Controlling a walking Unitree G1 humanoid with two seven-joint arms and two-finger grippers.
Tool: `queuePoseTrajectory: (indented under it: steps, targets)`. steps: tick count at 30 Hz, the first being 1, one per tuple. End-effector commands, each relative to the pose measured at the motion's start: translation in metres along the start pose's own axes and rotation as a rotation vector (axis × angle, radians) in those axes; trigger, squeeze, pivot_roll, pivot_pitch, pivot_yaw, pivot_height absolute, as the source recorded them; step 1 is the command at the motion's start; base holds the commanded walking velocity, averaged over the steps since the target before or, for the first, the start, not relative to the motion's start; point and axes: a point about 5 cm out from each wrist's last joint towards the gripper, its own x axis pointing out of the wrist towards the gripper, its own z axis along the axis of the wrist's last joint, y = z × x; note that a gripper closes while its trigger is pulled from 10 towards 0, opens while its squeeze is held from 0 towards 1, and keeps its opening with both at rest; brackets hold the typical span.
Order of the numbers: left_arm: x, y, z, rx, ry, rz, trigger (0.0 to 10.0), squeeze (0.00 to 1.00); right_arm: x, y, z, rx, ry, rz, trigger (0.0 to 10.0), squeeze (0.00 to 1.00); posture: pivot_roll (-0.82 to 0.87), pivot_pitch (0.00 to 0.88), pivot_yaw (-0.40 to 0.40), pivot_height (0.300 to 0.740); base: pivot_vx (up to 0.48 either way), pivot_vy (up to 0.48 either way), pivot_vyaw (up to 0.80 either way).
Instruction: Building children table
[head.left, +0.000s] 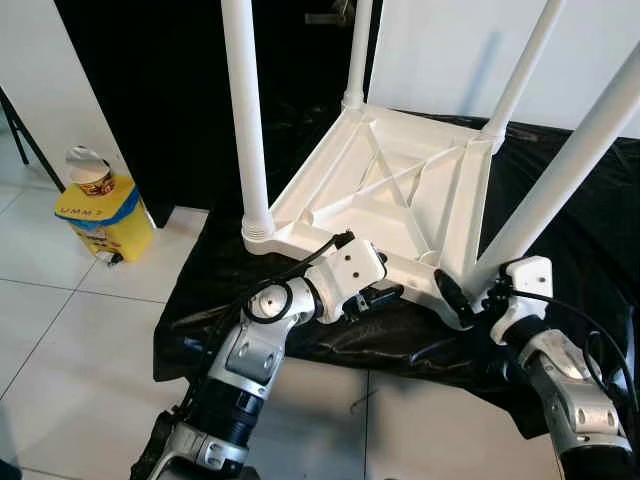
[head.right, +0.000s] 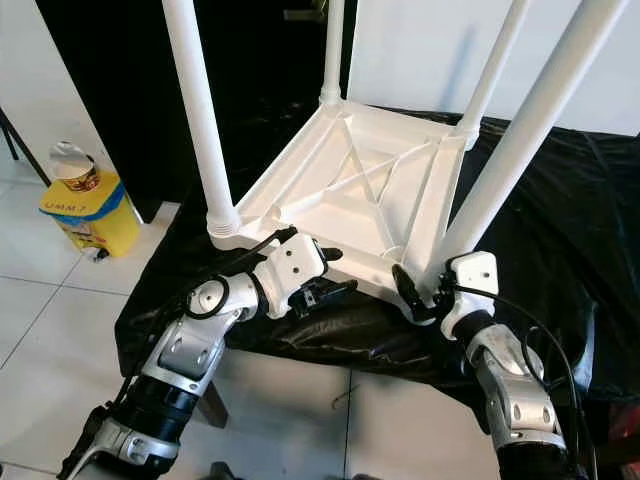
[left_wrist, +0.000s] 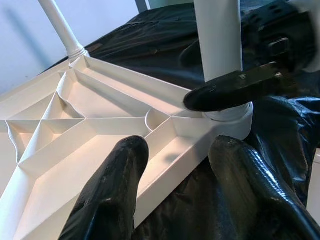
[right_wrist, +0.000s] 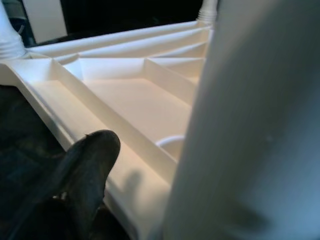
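Right gripper (head.right: 418, 292): black fingers open around the base of the near-right white tubular plastic leg (head.right: 520, 140), just above its socket; leg's long axis runs up and away from the fingers, tilted off the other three. Left gripper (left_wrist: 175, 195): fingers spread, straddling the near rim of the upturned white ribbed plastic tabletop (head.left: 385, 185), which lies on black sheeting (head.left: 560, 200); right arm nearer that leg.
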Motion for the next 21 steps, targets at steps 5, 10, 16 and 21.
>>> queuePoseTrajectory:
  steps: [5, 10, 16, 21]
  targets:
    - [-0.001, 0.006, 0.000, 0.010, 0.004, 0.146, 10.0, 0.00, -0.001, -0.005, -0.011, -0.028, 0.046, 0.038, 0.0, 0.00, 0.00, 0.000, -0.090, 0.740, 0.000, 0.000, 0.00]
    - [-0.002, 0.006, 0.000, 0.008, 0.006, 0.149, 10.0, 0.00, -0.003, -0.009, -0.015, -0.024, 0.061, 0.042, 0.0, 0.00, 0.00, 0.000, -0.092, 0.740, 0.000, 0.000, 0.00]
    - [-0.002, 0.005, 0.000, 0.009, 0.006, 0.147, 10.0, 0.00, -0.003, -0.012, -0.018, -0.016, 0.079, 0.004, 10.0, 0.00, 0.00, 0.000, -0.086, 0.740, 0.000, 0.000, 0.00]
    - [-0.003, 0.005, 0.000, 0.010, 0.006, 0.141, 10.0, 0.00, -0.001, -0.009, -0.020, -0.006, 0.085, -0.053, 10.0, 0.00, 0.00, 0.000, -0.080, 0.740, 0.000, 0.000, 0.00]
